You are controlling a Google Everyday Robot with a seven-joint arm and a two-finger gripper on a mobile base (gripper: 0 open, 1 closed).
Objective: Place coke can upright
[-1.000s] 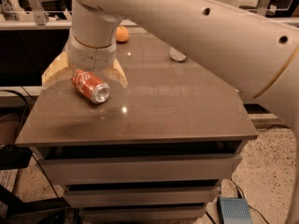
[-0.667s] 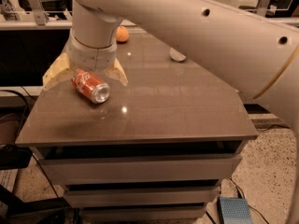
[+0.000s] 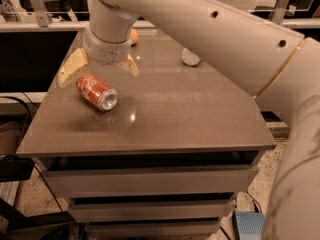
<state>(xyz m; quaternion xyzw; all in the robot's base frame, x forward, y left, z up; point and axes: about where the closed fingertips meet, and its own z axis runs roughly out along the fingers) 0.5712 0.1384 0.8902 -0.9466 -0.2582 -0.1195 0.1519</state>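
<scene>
Red aluminium: coke can (image 3: 96,92) lies on its side at the left of the brown counter (image 3: 190,119), silver end facing near-right. Pincer (image 3: 99,74) sits just behind and above the can, its pale fingers (image 3: 71,67) spread wide to either side and gripping nothing. Cannot tell if either finger touches the can. Orange fruit (image 3: 133,36) at far edge, partly behind the arm. Pale rounded object (image 3: 190,57) farther right. Drawers (image 3: 150,181) below counter.
</scene>
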